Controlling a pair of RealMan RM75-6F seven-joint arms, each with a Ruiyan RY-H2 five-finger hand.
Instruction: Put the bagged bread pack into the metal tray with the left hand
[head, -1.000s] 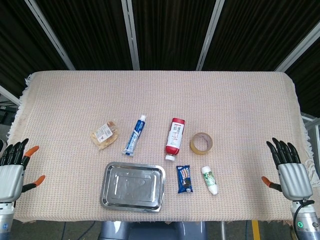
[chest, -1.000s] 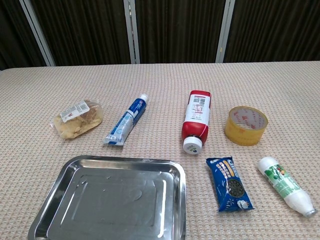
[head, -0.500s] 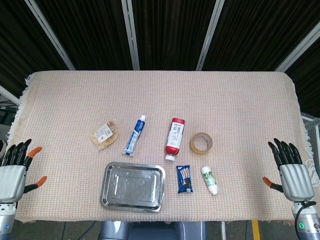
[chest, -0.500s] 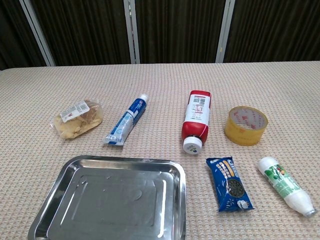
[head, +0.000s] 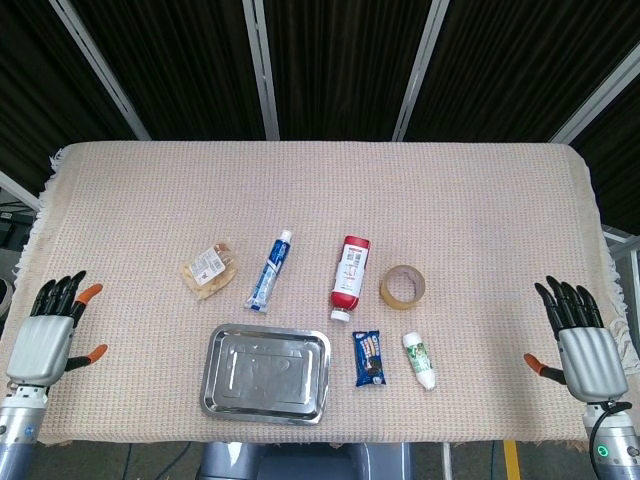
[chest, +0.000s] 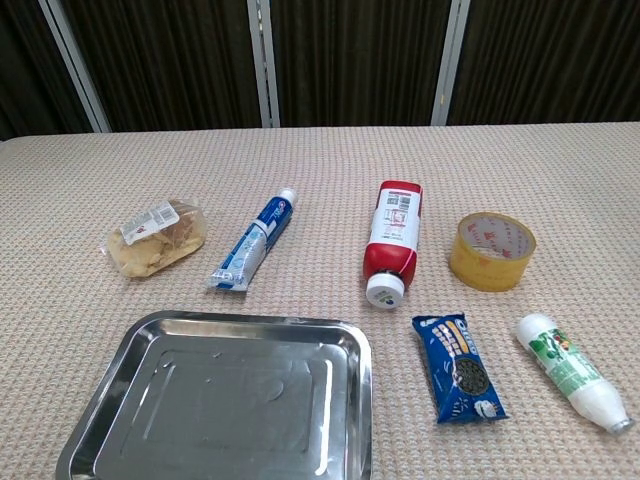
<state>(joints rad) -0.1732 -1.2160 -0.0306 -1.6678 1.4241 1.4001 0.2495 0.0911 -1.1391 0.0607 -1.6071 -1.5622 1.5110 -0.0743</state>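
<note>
The bagged bread pack (head: 209, 270) (chest: 156, 238) lies on the cloth, a clear bag with a white label, left of the toothpaste. Just in front of it sits the metal tray (head: 266, 372) (chest: 100, 420), with nothing in it. In the head view my left hand (head: 52, 334) hovers open at the table's left front edge, fingers spread, well left of the bread and tray. My right hand (head: 578, 339) stays open at the right front edge. Neither hand appears in the chest view.
A toothpaste tube (head: 270, 270), a red bottle (head: 349, 275) and a tape roll (head: 402, 287) lie in a row right of the bread. A blue cookie pack (head: 369, 358) and a small white bottle (head: 419, 360) lie right of the tray.
My left hand has moved down and slightly inward toward the table. The right hand and all objects stay where they were.
</note>
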